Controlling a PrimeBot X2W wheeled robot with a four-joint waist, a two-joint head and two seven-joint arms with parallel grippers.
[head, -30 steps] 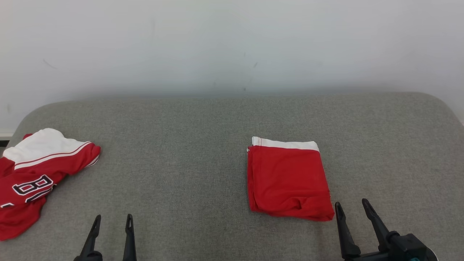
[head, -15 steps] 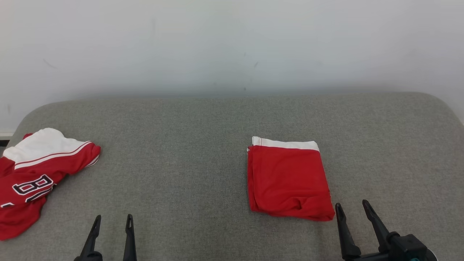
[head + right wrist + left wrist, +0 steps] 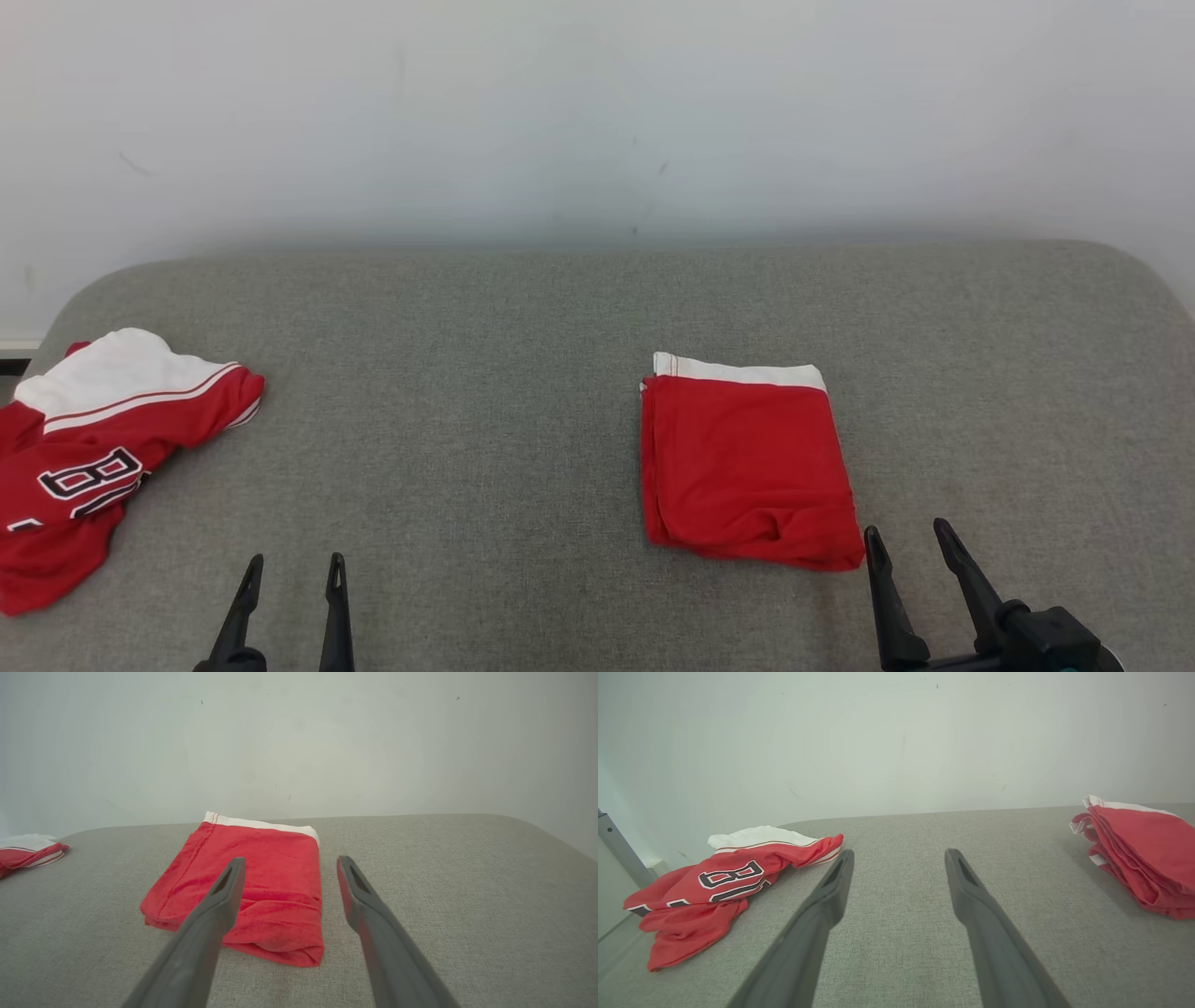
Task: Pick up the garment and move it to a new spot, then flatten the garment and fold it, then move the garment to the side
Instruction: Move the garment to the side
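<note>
Garment (image 3: 747, 462) where, folded?
– Folded red square, right of centre on the grey pad (image 3: 467, 420), lying flat so the folds hold, I'd guess.
– Grippers?
– Left gripper (image 3: 295, 560) and right gripper (image 3: 906, 528) both spread, empty; right one just beside its near corner, handy for the side move.

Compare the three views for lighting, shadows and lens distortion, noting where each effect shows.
Head view: soft, even light, barely a shadow under the folded garment. Left wrist view: wide-angle stretch makes the left gripper loom large; the wall dims toward the left edge. Right wrist view: same stretch on the right gripper; the garment's stitching is sharp.
</note>
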